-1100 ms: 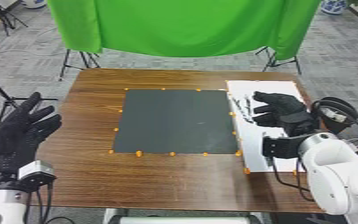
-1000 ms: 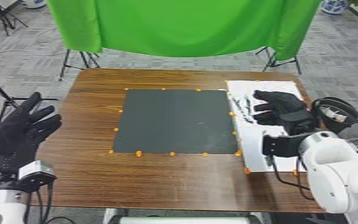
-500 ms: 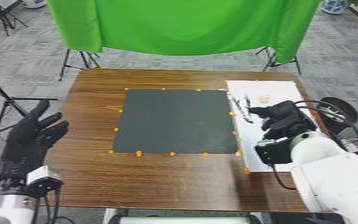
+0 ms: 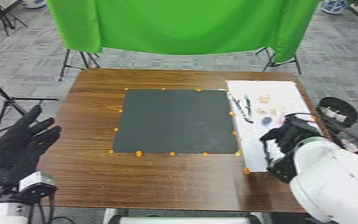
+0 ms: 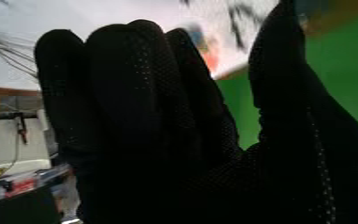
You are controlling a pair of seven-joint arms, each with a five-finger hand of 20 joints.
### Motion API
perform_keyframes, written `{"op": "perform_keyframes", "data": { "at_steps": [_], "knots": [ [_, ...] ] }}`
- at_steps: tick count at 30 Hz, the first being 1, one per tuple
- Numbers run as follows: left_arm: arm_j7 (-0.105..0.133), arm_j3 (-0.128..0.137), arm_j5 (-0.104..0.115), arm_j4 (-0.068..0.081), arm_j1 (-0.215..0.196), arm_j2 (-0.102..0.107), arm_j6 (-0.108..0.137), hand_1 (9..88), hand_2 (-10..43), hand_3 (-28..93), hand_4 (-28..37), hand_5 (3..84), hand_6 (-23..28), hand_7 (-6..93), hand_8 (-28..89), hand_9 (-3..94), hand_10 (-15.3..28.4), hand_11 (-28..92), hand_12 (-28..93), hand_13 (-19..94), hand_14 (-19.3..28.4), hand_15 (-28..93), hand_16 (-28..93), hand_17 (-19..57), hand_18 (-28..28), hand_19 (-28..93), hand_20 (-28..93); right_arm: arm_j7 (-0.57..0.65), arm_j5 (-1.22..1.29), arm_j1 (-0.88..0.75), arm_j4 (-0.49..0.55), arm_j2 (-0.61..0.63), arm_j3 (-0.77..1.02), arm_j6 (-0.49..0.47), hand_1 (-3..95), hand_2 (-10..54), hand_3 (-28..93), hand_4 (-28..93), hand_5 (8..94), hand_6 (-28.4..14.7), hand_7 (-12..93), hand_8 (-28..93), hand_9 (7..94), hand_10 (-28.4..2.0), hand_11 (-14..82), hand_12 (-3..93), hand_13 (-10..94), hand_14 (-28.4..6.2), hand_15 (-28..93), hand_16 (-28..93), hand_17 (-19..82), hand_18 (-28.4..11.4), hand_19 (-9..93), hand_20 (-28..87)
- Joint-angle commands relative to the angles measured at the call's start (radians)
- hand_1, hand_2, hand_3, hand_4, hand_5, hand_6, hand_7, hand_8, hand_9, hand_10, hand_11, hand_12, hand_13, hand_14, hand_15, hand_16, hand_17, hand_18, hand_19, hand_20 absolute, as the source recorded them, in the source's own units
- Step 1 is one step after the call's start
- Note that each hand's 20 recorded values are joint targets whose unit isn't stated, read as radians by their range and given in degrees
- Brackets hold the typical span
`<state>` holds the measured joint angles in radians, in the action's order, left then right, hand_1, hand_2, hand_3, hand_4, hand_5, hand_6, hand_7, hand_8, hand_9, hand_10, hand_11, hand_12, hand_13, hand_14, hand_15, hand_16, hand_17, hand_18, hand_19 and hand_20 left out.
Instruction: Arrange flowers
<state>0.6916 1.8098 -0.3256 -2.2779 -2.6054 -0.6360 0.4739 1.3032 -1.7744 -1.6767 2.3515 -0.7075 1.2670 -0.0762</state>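
With left hand [image 4: 17, 152] held relaxed off the left edge of the wooden table [image 4: 158, 182], presumably out of the way. With right hand [image 4: 286, 139] low over the white sheet [image 4: 254, 155], fingers partly closed, thumb apart, gripping nothing visible, likely angled for a pick. With blue flower [image 4: 267, 121], dark sprigs [image 4: 248, 106] and pale flowers [image 4: 264, 99] spread farther along the sheet, beside the dark mat [image 4: 175, 122], probably to save the mat for arranging.

Bright, fairly even light falls across the table [image 4: 180, 187], leaving a soft sheen on its wood.
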Motion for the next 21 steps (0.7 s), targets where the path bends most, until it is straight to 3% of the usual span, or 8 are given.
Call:
{"op": "perform_keyframes", "data": {
  "at_steps": [1,3,10,11,13,14,15,21],
  "knots": [
    [-0.025,0.008,-0.012,-0.012,-0.004,-0.02,0.001,29.6,6.1,63,-21.0,34.3,7.8,9.5,-8,31.2,18.6,26,11,20,25.4,53,-11,-6.5,26.1,52,3,0.043,0.007,-0.011,-0.024,-0.02,-0.052,-0.017,41.7,-2.9,68,-17,70.0,-16.9,19,-6,73.3,-25.1,36.9,19.2,74,-17.7,63,11,64,-13.4,93,-28],
    [-0.003,0.004,0.008,-0.012,-0.01,0.003,0.009,29.6,6.2,63,-21.1,34.3,7.7,9.5,-8,31.2,18.7,26,11,20,25.4,53,-11,-6.5,26.0,52,4,0.046,0.01,-0.007,-0.033,-0.018,-0.059,-0.016,41.8,-3.1,68,-17,70.3,-16.9,18,-6,73.6,-25.1,36.9,19.3,74,-17.7,63,11,64,-13.3,93,-28],
    [-0.017,-0.005,-0.001,-0.011,-0.004,0.005,0.003,29.5,6.1,64,-21.0,34.3,7.7,9.5,-8,31.1,18.6,26,11,20,25.5,53,-11,-6.5,26.0,52,4,0.072,-0.026,0.007,-0.061,-0.01,-0.088,-0.026,42.2,-3.1,68,-17,70.9,-17.0,19,-5,74.0,-25.2,36.8,19.3,75,-17.7,62,11,65,-13.0,93,-28],
    [-0.005,-0.008,0.01,-0.012,-0.009,0.014,0.007,29.5,6.1,64,-21.0,34.3,7.7,9.5,-8,31.1,18.6,26,11,20,25.5,53,-11,-6.5,26.0,52,4,0.07,-0.03,0.008,-0.064,-0.007,-0.093,-0.025,42.3,-3.1,68,-17,70.9,-17.0,19,-5,74.0,-25.2,36.8,19.3,75,-17.7,63,11,65,-13.0,93,-28],
    [-0.03,-0.014,-0.008,-0.01,0.005,-0.005,-0.001,29.5,6.1,64,-21.0,34.3,7.7,9.5,-8,31.2,18.6,26,11,20,25.5,53,-11,-6.5,26.0,52,4,0.079,-0.046,0.012,-0.071,-0.007,-0.106,-0.026,42.4,-3.1,67,-17,71.0,-17.1,19,-5,74.0,-25.3,36.8,19.3,75,-17.7,63,11,65,-12.8,93,-28],
    [-0.02,-0.021,-0.005,-0.009,0.007,-0.002,-0.001,29.6,6.1,64,-21.0,34.3,7.7,9.5,-8,31.2,18.6,26,11,20,25.5,53,-11,-6.5,26.0,52,4,0.077,-0.058,0.023,-0.076,-0.002,-0.118,-0.016,42.4,-3.1,67,-17,71.0,-17.1,19,-5,74.0,-25.4,36.8,19.3,74,-17.7,63,11,65,-12.8,93,-28],
    [-0.047,-0.023,-0.024,-0.009,0.019,-0.018,-0.005,29.5,6.1,64,-21.0,34.3,7.8,9.4,-8,31.2,18.6,27,11,20,25.5,53,-11,-6.5,26.0,52,4,0.082,-0.068,0.017,-0.075,0.0,-0.12,-0.011,42.5,-3.1,67,-17,71.0,-17.1,19,-5,74.0,-25.4,36.8,19.3,74,-17.8,63,11,65,-12.8,93,-28],
    [-0.046,-0.04,-0.023,-0.006,0.029,-0.012,-0.01,29.5,6.2,63,-21.0,34.3,7.8,9.4,-8,31.1,18.6,26,11,20,25.5,53,-11,-6.5,26.0,51,4,0.091,-0.074,0.053,-0.102,-0.002,-0.159,-0.031,42.7,-3.5,68,-17,71.1,-17.2,19,-5,73.9,-25.5,36.9,19.3,74,-17.8,63,11,65,-12.6,93,-28]
  ]
}}
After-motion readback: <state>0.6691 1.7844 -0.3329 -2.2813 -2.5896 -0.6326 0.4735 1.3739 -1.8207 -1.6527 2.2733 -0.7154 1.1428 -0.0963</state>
